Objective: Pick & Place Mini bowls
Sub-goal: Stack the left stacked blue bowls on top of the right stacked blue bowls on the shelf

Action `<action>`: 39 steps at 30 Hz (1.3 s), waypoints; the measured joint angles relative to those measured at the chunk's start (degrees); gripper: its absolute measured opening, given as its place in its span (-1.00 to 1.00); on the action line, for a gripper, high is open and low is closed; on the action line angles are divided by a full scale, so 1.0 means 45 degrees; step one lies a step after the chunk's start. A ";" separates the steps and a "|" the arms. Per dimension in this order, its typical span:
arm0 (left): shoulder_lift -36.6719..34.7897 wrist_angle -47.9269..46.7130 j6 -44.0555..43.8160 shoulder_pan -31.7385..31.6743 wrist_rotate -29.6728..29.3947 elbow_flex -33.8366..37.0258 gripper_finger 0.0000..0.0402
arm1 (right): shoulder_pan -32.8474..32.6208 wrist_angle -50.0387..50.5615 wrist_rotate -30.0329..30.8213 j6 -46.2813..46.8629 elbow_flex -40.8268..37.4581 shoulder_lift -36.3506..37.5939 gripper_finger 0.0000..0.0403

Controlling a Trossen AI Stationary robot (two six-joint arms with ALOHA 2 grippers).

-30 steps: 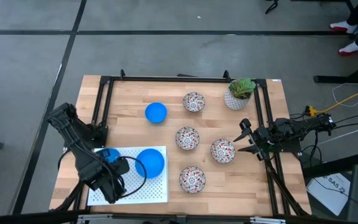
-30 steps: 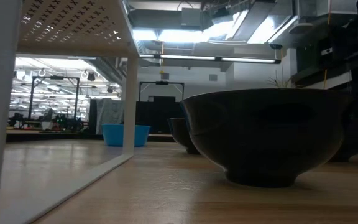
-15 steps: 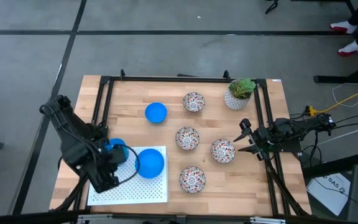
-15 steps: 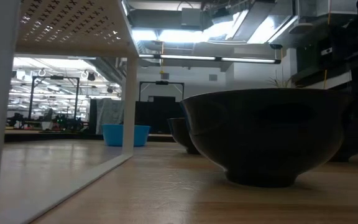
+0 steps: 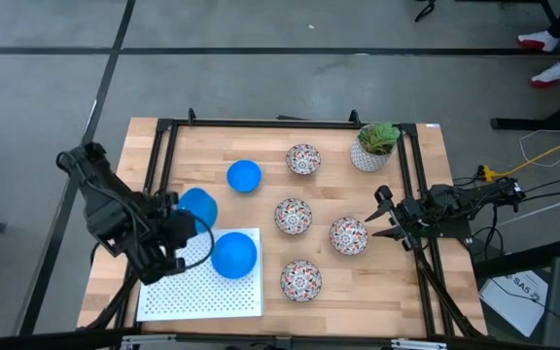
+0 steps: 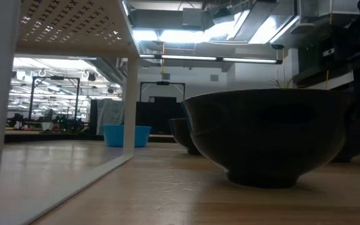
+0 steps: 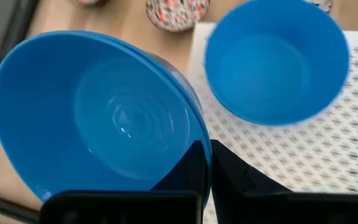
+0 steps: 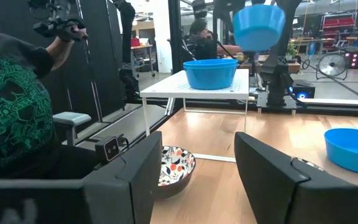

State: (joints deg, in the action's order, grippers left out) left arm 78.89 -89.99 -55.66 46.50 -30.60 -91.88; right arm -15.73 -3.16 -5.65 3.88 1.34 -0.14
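left gripper (image 5: pixel 185 226) tips behind blue bowl (image 5: pixel 196 206)

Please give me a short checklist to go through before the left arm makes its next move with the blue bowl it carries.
1. Left gripper shut on the rim of the held blue bowl: ok.
2. Held blue bowl lifted clear of the white perforated shelf: ok.
3. Only one bowl in the grip: cannot tell, a second rim seems to show.
4. Blue bowl on the shelf apart from the held one: ok.
5. Right gripper open, waiting beside a floral bowl, far from the left arm: ok.
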 joint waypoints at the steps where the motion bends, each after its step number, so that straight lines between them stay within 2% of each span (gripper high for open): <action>1: -0.0004 -0.0002 0.0530 -0.0097 -0.0129 0.0000 -0.97 | 0.0000 0.0000 -0.0003 0.0014 0.0000 0.0000 0.00; 9: 0.0054 0.0736 0.4979 -0.1094 -0.0378 0.0000 -0.97 | 0.0000 0.0005 0.0000 -0.0003 0.0000 0.0000 0.00; 16: 0.0059 0.2920 0.8466 -0.1578 0.0572 0.0000 -0.97 | 0.0005 0.0229 0.0002 -0.0247 0.0000 0.0000 0.00; 20: 0.0059 0.3677 0.9535 -0.1715 0.1102 -0.0003 -0.97 | 0.0005 0.0572 0.0000 -0.0156 0.0000 0.0000 0.00; 25: 0.0059 0.3987 1.0491 -0.1705 0.1652 -0.0005 -0.97 | 0.0002 0.0717 0.0000 0.1067 -0.0005 0.0000 0.00; 31: 0.0070 0.4565 1.1740 -0.1531 0.2555 -0.0005 -0.97 | 0.0005 0.0830 0.0005 0.1059 -0.0005 0.0000 0.00; 39: 0.0706 0.4607 1.2327 -0.1501 0.3535 -0.0013 -0.97 | 0.0000 0.0828 0.0000 0.1013 -0.0002 0.0000 0.00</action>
State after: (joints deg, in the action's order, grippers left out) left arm 82.07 -69.25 -0.19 39.75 -14.69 -91.93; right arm -15.73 0.57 -5.65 8.44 1.33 -0.14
